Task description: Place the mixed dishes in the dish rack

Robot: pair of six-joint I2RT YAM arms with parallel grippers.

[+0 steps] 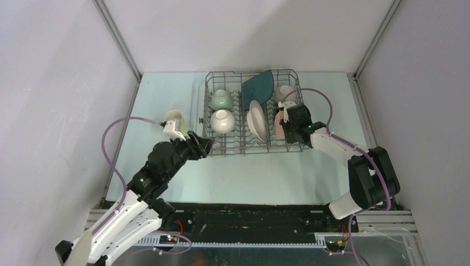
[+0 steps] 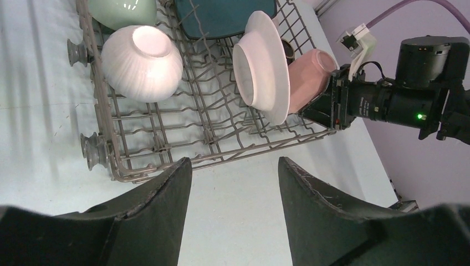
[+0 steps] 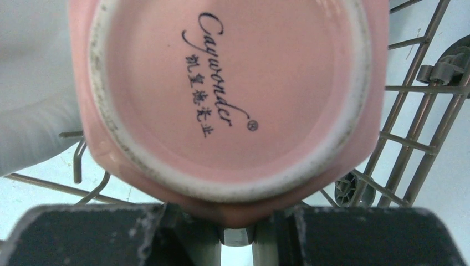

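Pink mug (image 3: 233,94) lies on its side at the right end of the dish rack (image 1: 233,145), its base against the right gripper (image 3: 237,233). That gripper's fingers sit close together, and I cannot tell whether they grip. The left gripper (image 2: 234,188) hovers wide open and empty by the rack's front edge.

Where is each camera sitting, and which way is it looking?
Top external: high above and behind the arms, looking down at the table and dish rack; the left arm and right arm both show.
Left wrist: on the left arm's wrist, looking across the rack's near corner; its own dark fingers frame the bottom.
Right wrist: on the right arm's wrist, close up to the underside of the pink mug; its fingers edge the bottom.
Shared: top and left wrist views both show the pink mug, white plate and white bowl.
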